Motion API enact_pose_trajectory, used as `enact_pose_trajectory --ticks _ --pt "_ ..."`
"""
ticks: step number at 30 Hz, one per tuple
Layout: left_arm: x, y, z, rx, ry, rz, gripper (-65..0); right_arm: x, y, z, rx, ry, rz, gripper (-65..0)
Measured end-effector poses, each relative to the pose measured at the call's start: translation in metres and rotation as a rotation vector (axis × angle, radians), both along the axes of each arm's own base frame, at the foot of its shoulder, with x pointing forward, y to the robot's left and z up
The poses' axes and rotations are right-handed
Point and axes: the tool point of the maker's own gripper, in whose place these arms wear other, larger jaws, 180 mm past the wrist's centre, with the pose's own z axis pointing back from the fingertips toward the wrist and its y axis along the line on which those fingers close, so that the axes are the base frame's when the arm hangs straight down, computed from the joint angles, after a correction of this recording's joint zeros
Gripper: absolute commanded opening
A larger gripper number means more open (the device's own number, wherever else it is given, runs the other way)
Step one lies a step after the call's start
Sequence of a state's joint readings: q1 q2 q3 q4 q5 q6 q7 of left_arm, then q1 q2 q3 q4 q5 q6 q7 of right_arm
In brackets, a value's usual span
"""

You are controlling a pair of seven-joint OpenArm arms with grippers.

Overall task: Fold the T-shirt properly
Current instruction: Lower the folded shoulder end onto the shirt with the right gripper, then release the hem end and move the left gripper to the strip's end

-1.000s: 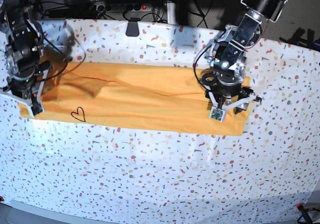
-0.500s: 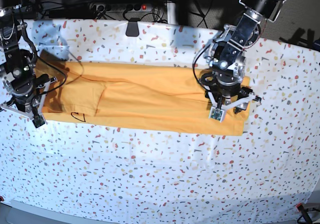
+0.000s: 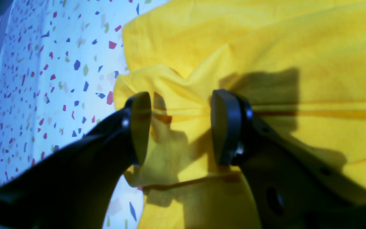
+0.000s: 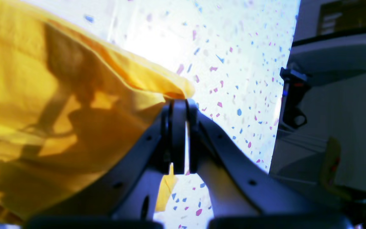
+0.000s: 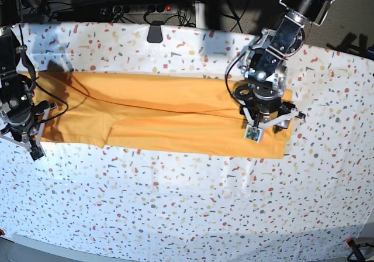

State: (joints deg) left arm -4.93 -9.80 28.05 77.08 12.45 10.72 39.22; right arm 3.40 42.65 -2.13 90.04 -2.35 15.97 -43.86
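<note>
The left gripper (image 3: 178, 127) stands with its dark pads (image 3: 140, 127) well apart, straddling a puckered ridge of the T-shirt (image 5: 169, 119) without closing on it; the cloth bulges up between the two pads and a seam line runs across behind them. In the base view this left gripper (image 5: 264, 123) sits over the shirt's end on that view's right, close to the cloth's near corner. The right gripper (image 4: 180, 136) is pressed shut on a thin edge of the T-shirt (image 4: 59, 105), a corner of cloth peaking just above its closed tips and a small tongue of yellow hanging below between the fingers. In the base view the right gripper (image 5: 26, 134) holds the opposite end, at the table's left edge. The T-shirt lies as a long orange-yellow band stretched lengthwise between the two arms, folded into a narrow strip, with a long crease running along its middle and a stepped fold edge near the left third. It rests on a white tablecloth (image 5: 187, 203) speckled with coloured flecks, in the far half of the table.
</note>
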Motion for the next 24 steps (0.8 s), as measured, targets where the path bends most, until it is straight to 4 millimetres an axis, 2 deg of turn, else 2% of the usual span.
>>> enact_pose_trajectory --ticks 8,9,11,13,15,24 --pt "0.0 0.0 0.0 0.0 0.0 0.0 -33.6 0.006 0.008 0.002 0.036 -0.026 0.026 -65.0" --pt "0.0 0.0 0.0 0.0 0.0 0.0 -33.6 0.006 0.008 0.002 0.039 -0.027 0.028 -62.1" --pt "0.0 0.0 0.0 0.0 0.0 0.0 -33.6 0.009 0.011 0.004 0.046 -0.043 0.044 -48.6" --pt "0.0 0.0 0.0 0.0 0.0 0.0 -33.6 0.011 0.013 0.005 0.051 -0.057 0.056 -38.1" --pt "0.0 0.0 0.0 0.0 0.0 0.0 -33.6 0.012 0.014 0.006 0.053 -0.066 0.063 -33.4" --pt "0.001 0.003 0.002 0.052 -0.003 -0.011 -33.6 0.018 0.013 0.015 0.091 -0.125 0.023 -33.3"
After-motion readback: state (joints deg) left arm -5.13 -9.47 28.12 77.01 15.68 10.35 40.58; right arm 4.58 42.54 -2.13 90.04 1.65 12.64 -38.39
